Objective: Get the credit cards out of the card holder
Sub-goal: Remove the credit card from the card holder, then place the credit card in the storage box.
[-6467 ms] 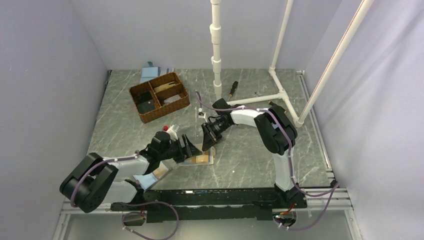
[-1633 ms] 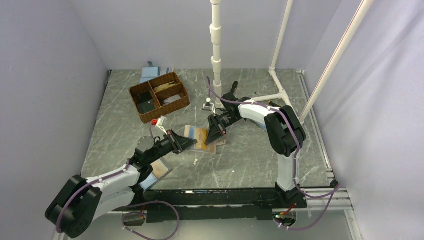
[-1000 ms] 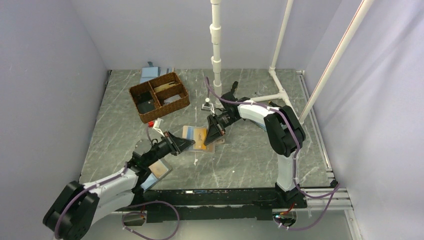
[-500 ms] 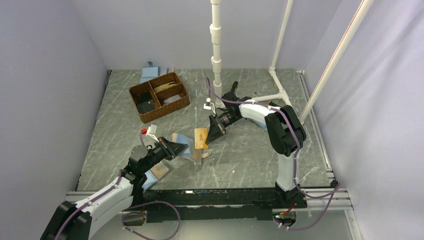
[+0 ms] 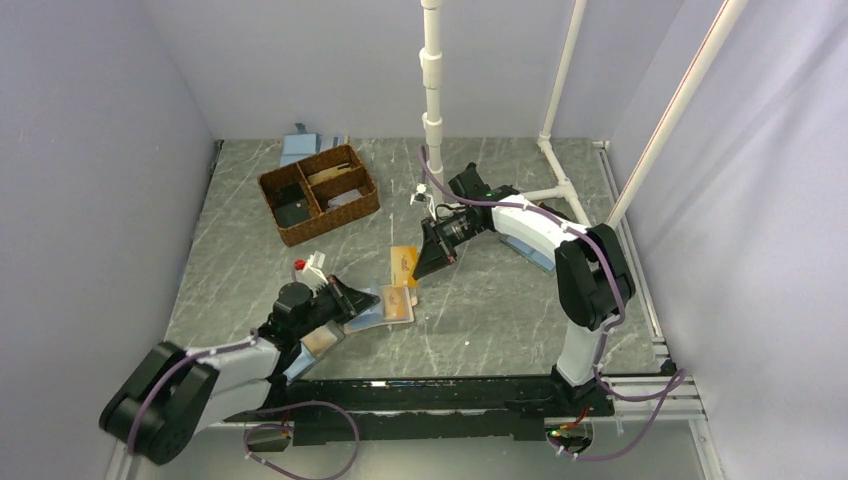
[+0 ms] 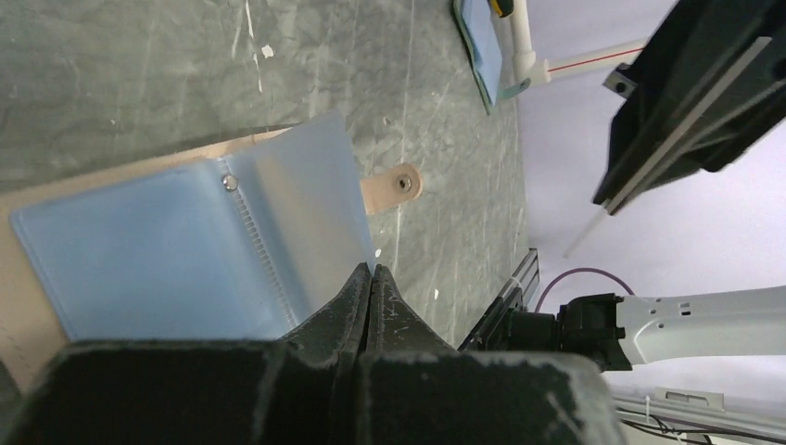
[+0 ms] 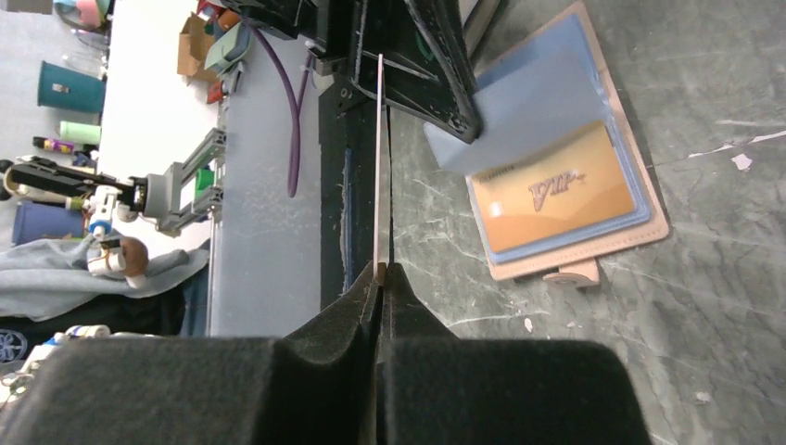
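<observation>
The card holder (image 5: 374,310) lies open on the table, light blue with tan edging (image 6: 28,306) and a tan snap strap (image 6: 394,185). My left gripper (image 6: 371,271) is shut on the corner of its translucent blue inner page, seen low beside the holder in the top view (image 5: 354,298). One orange credit card (image 7: 554,197) marked VIP sits in the holder's pocket. My right gripper (image 7: 380,269) is shut on a second orange credit card (image 5: 403,263), held clear of the holder just behind it and seen edge-on (image 7: 379,158) in the right wrist view.
A brown wicker basket (image 5: 320,193) stands at the back left with a blue folder (image 5: 303,148) behind it. A folder with a brown half (image 5: 318,343) lies under my left arm. White pipe frame (image 5: 432,110) rises at the back centre. Another blue folder (image 5: 537,252) lies under my right arm.
The right gripper has carried its orange card up and away from the holder. The left gripper has brought the holder down flat, a little to the right.
</observation>
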Controlling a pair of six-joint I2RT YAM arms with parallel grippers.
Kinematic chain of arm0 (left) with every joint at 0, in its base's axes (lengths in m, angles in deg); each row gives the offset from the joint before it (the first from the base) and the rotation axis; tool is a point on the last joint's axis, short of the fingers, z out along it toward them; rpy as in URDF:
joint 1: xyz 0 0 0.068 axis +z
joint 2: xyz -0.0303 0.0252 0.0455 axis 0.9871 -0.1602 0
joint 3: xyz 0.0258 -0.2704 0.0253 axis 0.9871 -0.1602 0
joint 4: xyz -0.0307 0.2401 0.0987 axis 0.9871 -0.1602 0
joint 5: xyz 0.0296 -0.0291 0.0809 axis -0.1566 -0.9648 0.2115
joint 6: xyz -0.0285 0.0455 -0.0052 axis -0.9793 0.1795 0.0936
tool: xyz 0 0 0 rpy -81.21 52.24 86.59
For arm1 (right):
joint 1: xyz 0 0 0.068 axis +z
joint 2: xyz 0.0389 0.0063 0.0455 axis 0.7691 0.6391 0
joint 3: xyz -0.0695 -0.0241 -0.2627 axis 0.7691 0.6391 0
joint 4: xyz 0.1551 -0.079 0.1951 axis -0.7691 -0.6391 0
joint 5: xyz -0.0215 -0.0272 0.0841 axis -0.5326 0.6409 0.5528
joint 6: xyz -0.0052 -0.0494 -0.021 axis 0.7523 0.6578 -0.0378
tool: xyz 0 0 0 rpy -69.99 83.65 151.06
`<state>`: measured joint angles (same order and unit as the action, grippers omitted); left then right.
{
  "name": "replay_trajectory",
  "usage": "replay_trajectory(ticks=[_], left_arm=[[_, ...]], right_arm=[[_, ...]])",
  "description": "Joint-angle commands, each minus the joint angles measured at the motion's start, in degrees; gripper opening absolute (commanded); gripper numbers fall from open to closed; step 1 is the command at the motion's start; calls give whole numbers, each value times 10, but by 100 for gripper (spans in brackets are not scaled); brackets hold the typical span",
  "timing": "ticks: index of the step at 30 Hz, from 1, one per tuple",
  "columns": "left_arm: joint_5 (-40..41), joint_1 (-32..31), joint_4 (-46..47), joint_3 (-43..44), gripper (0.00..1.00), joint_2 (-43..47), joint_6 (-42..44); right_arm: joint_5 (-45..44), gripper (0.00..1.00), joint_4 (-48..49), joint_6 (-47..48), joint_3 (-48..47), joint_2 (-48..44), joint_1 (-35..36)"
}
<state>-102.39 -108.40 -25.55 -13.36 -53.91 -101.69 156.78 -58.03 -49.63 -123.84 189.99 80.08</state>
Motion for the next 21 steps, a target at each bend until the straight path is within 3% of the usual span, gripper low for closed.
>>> replay_trajectory(ticks=[1,12,21], left_arm=[[-42,2,144,45,0,-100,-14],[-35,2,366,29,0,-319,-62],[18,2,345,-14,0,-357,-100]], right_arm=[[-7,0,9,21,1,-26,-9],[-5,0,8,24,5,-34,-22],[-7,0,-2,31,1,-25,-22]])
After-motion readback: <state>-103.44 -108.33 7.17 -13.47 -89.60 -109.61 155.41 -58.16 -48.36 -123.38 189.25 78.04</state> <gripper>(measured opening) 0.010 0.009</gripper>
